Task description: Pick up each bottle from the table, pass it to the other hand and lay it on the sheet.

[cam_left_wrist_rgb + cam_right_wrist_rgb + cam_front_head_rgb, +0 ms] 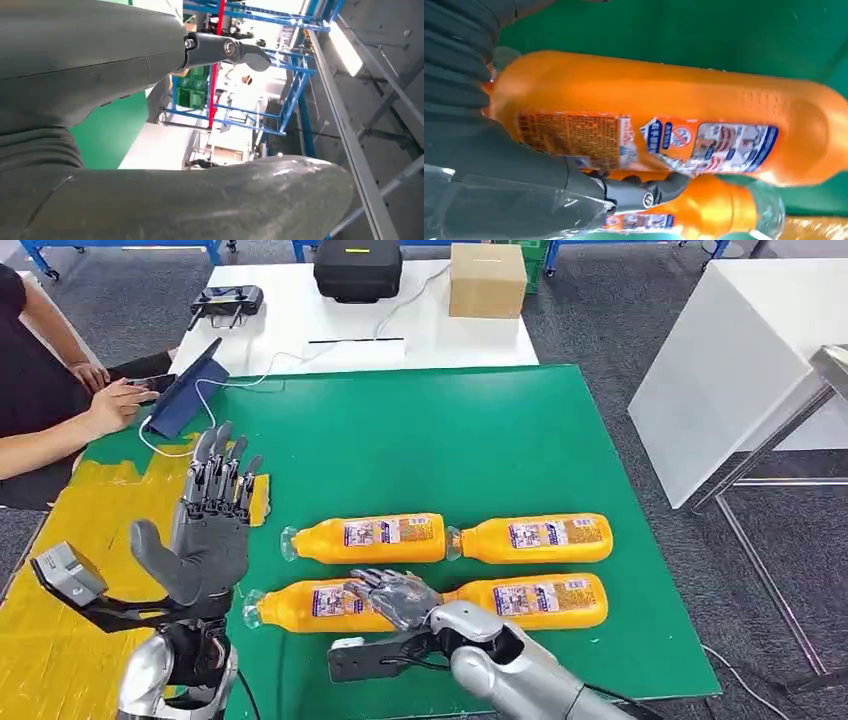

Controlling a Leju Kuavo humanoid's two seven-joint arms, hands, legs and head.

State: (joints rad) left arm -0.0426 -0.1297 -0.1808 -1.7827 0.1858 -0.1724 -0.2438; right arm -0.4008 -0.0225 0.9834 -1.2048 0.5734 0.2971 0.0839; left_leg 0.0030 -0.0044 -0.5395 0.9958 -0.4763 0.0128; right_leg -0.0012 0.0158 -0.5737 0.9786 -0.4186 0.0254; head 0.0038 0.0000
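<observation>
Four orange bottles lie on the green sheet [480,440] in two rows. The right hand [392,597] rests over the near-left bottle [310,605], fingers draped on its body; whether it grips the bottle cannot be told. The near-right bottle [540,600], far-left bottle [370,538] and far-right bottle [535,537] lie untouched. The left hand [210,530] is raised over the sheet's left edge, fingers spread, holding nothing. A person's hand [110,405] rests beyond the sheet's far-left corner.

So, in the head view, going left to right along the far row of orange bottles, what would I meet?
Raised left robot hand → yellow sheet edge → far left bottle → far right bottle → bare green mat.
</observation>
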